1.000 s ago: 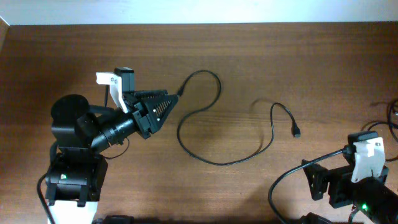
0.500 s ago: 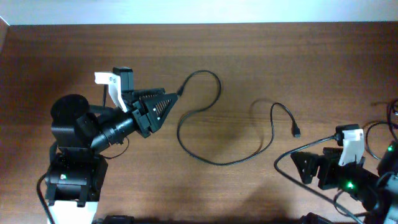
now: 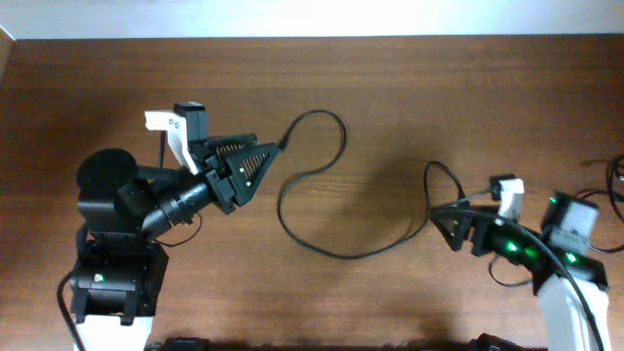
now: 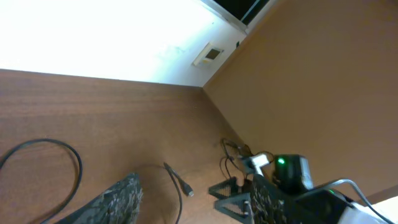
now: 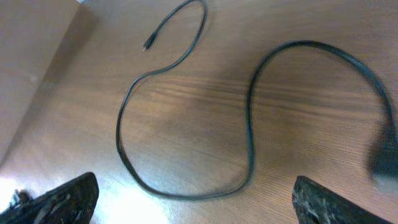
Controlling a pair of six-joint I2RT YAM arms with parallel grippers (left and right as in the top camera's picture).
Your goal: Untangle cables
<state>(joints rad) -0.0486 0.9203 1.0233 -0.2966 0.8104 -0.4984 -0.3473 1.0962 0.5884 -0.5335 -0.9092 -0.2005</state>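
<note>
One thin black cable (image 3: 292,234) lies in a loose S-curve across the wooden table, with no knot showing. Its left plug (image 3: 284,146) rests far below the tips of my left gripper (image 3: 268,156), which is open and holds nothing. From the left wrist, the left gripper (image 4: 186,204) has bare table and the cable's metal-tipped far plug (image 4: 189,193) between its fingers. My right gripper (image 3: 444,226) is wide open beside the cable's right-hand bend. In the right wrist view the right gripper (image 5: 199,200) hovers over the cable (image 5: 249,124), its fingers (image 5: 62,199) far apart.
The left arm's black base (image 3: 112,263) fills the front left corner. Thin dark wires (image 3: 614,180) hang at the table's right edge. A pale wall (image 3: 312,15) runs along the back edge. The right arm (image 4: 292,177) shows a green light.
The right arm swung left and forward, from the front right corner to the cable's right end. The left gripper's jaws opened wider. The cable stayed where it was.
</note>
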